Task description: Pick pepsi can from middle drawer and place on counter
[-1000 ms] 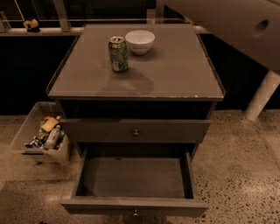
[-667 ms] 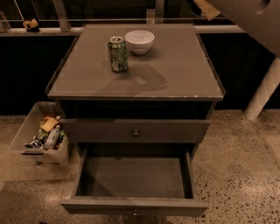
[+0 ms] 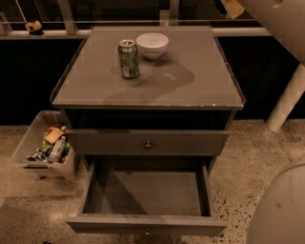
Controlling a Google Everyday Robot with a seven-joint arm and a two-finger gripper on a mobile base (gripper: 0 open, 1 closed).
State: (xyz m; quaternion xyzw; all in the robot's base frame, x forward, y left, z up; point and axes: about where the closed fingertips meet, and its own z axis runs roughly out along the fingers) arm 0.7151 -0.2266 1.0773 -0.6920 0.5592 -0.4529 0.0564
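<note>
Green can [image 3: 128, 58] and 1 white bowl [image 3: 152, 45] stand at the counter [image 3: 190, 81] rear. Below, the middle drawer [image 3: 145, 223] is open. No pepsi can shows on its visible floor. It may be hidden at the back. The gripper is out of frame beyond the pale arm [image 3: 281, 24] upper right, well above the drawer, so its state cannot be told.

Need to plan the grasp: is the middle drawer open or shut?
Open. The middle drawer is pulled well out, showing its bare grey floor; no can is visible inside. The tool is at the view's top edge, right of centre.
</note>
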